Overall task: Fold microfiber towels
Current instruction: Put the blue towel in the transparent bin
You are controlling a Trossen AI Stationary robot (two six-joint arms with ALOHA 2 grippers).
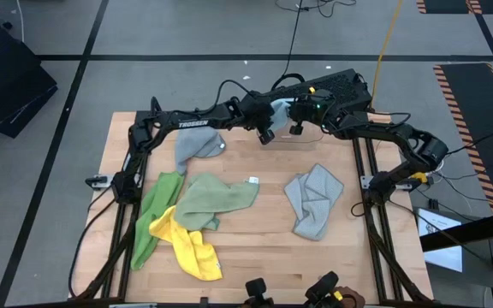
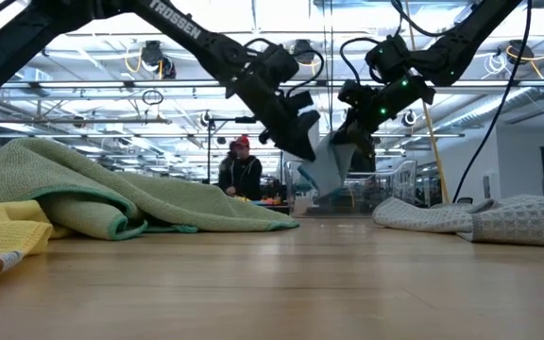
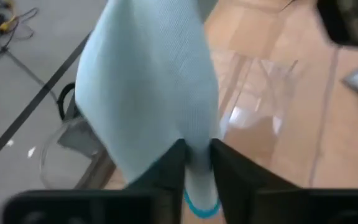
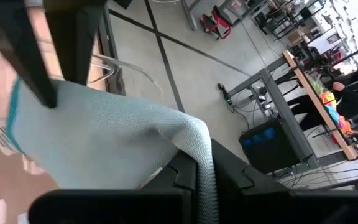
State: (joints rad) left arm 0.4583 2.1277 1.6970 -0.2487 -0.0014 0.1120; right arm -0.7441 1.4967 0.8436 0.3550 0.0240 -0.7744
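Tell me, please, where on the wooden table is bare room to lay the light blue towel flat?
Bare wood lies between the sage green microfiber towel and the crumpled grey waffle towel, and along the near edge of the wooden table. The left side is crowded: bright green towel, yellow towel, second grey towel.

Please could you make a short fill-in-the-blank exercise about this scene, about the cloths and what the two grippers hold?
1. Both the left gripper and the right gripper are shut on the light ____ towel.
2. That towel hangs above the clear plastic ____ at the table's far edge.
3. On the table, the yellow towel lies partly over the bright ____ towel.
4. The grey towel lies alone on the ____ arm's side.

Missing words: blue; bin; green; right
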